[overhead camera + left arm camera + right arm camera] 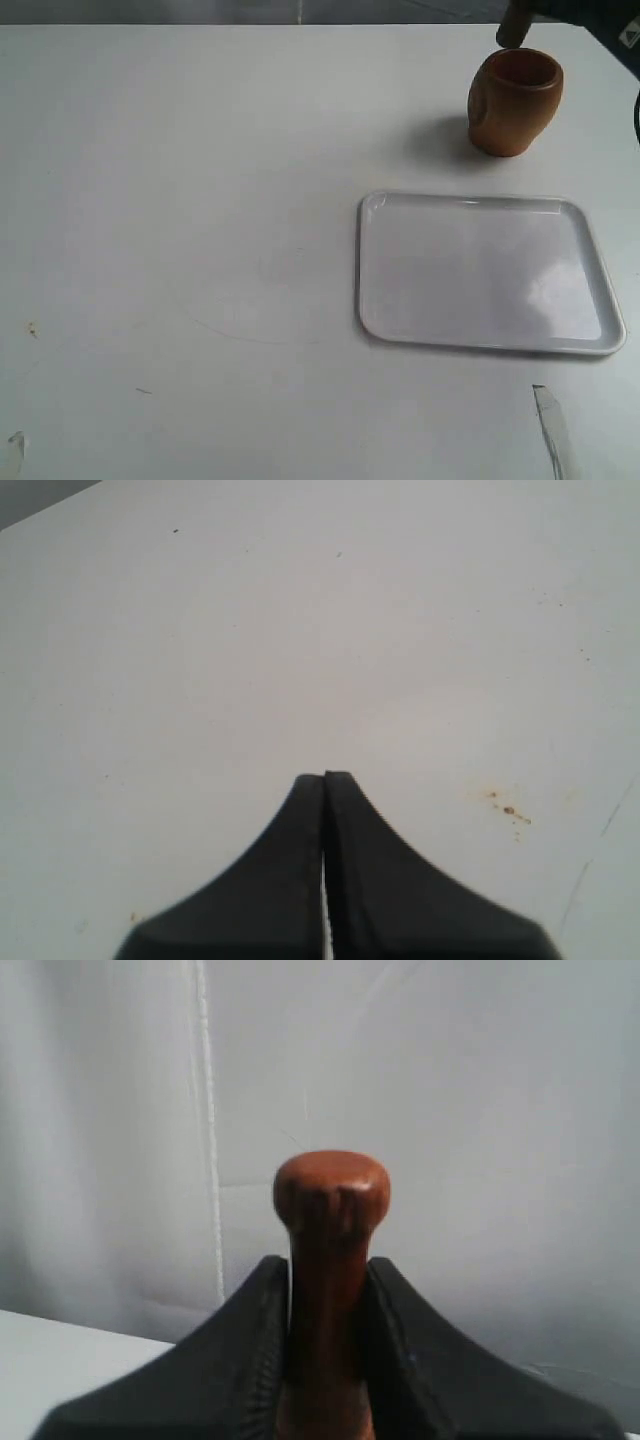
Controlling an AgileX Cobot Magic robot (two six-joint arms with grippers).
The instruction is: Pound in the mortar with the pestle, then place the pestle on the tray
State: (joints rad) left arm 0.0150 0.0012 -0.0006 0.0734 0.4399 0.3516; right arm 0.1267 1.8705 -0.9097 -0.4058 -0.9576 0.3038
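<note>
The brown wooden mortar (514, 101) stands upright on the white table at the back right, its reddish inside showing. Just above its far rim hangs the thick end of the dark pestle (514, 32), held from above at the frame's top edge. In the right wrist view my right gripper (328, 1265) is shut on the pestle's neck, and the pestle's knob (332, 1188) sticks out past the fingertips. The white tray (487, 272) lies flat in front of the mortar with nothing on it. My left gripper (325, 776) is shut and empty over bare table.
A dark part of the right arm (600, 15) crosses the top right corner of the exterior view. Small brown specks (508, 807) mark the table near the left gripper. Strips of tape (552, 428) lie near the table's front edge.
</note>
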